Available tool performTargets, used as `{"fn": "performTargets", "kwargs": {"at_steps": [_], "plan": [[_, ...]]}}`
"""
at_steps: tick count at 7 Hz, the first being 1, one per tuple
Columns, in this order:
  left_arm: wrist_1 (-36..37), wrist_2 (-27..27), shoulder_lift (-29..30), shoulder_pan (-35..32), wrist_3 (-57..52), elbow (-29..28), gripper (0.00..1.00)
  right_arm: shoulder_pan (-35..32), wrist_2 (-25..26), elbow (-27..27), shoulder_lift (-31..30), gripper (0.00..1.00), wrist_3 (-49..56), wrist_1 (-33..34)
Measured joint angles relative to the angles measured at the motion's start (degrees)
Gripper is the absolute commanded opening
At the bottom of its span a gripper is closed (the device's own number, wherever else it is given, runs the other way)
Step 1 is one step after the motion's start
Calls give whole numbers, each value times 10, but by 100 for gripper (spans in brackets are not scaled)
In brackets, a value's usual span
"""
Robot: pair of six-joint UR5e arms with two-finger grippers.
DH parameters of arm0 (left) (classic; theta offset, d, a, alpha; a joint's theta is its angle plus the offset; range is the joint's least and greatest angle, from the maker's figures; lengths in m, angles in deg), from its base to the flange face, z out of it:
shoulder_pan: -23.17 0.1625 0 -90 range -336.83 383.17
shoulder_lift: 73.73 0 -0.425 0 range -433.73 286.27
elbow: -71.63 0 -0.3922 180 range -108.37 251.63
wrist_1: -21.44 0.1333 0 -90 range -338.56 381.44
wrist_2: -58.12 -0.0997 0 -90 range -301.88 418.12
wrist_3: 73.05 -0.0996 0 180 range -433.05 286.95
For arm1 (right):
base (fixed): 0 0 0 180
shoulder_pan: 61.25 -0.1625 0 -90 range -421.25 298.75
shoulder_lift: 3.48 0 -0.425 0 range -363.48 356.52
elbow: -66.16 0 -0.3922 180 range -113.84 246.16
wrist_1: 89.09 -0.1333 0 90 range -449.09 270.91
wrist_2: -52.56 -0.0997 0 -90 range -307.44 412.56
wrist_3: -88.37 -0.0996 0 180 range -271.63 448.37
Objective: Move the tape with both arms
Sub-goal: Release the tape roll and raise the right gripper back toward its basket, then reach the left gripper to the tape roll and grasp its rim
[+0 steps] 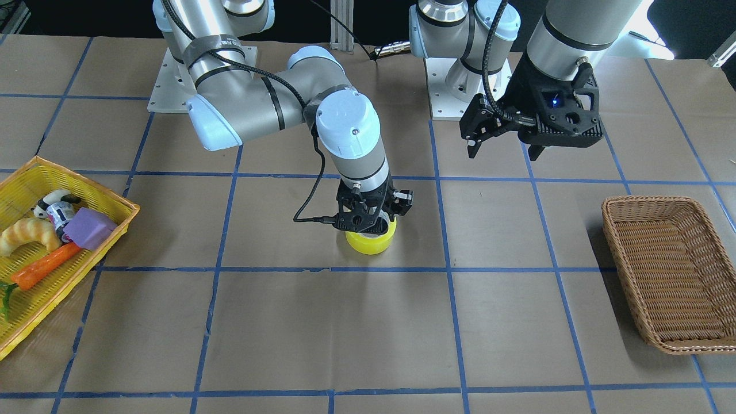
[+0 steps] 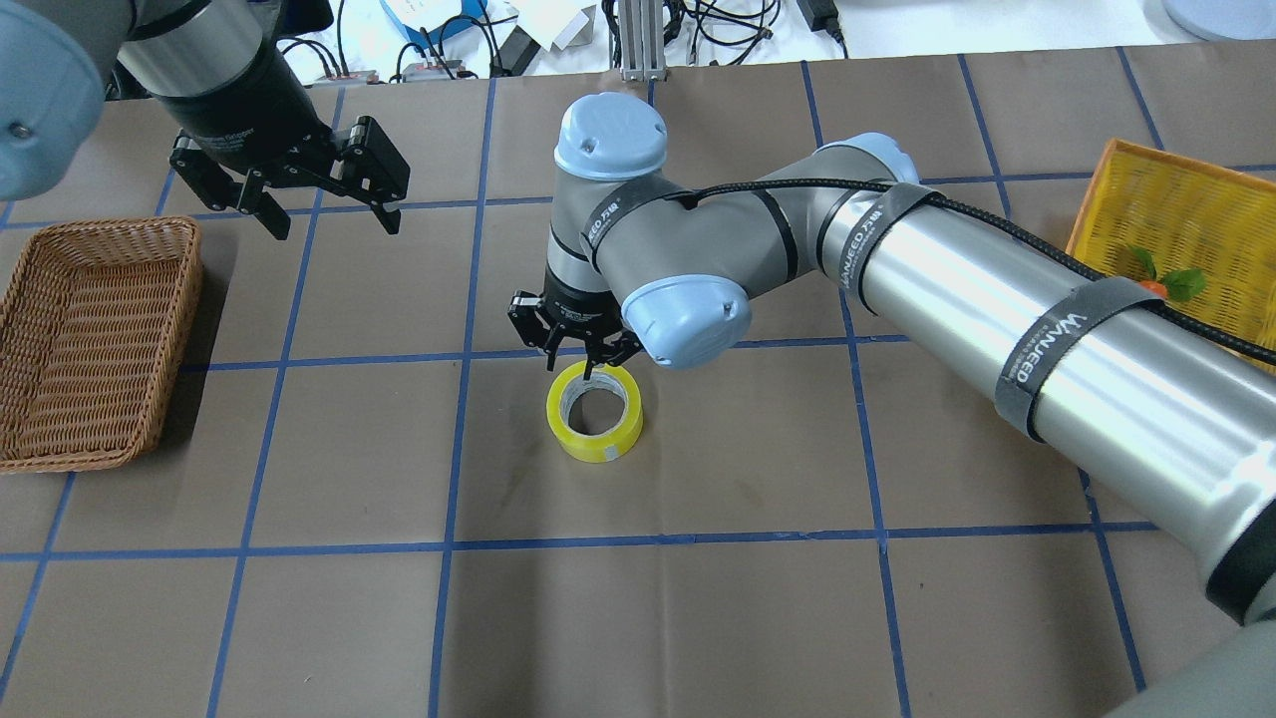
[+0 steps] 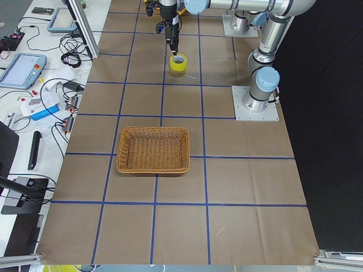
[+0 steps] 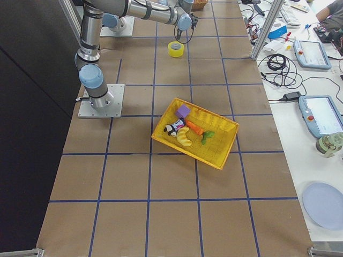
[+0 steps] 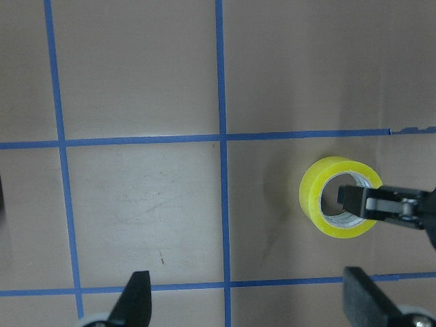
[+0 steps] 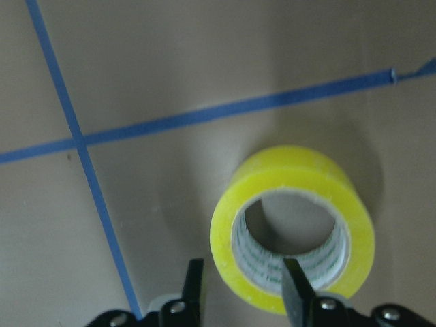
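The yellow tape roll [image 1: 371, 242] lies flat on the table near the middle, its grey-white core facing up; it also shows in the overhead view [image 2: 593, 446]. My right gripper [image 2: 588, 364] points down over its far rim. In the right wrist view both fingers hover higher than the tape [image 6: 293, 170], neither inside the core. The right gripper [image 6: 245, 289] is open. My left gripper [image 2: 319, 204] hangs open and empty above the table, away from the tape. In the left wrist view the tape [image 5: 313, 197] shows to the right.
A brown wicker basket [image 2: 100, 224] stands on the robot's left side of the table. A yellow basket [image 1: 34, 167] on the robot's right side holds a purple block [image 1: 89, 228], a carrot, a croissant and a small toy. Blue tape lines grid the brown table.
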Motion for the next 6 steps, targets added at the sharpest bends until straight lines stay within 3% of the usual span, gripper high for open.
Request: {"fn": "performTargets", "kwargs": {"at_steps": [2, 4, 6], "plan": [[1, 1, 0, 1, 0, 1, 100, 84, 51, -16, -41, 100, 197, -20], [4, 4, 12, -5, 25, 2, 100, 208, 66, -7, -91, 100, 394, -107], [29, 6, 20, -39, 69, 35, 100, 289, 69, 10, -109, 100, 481, -145]]}}
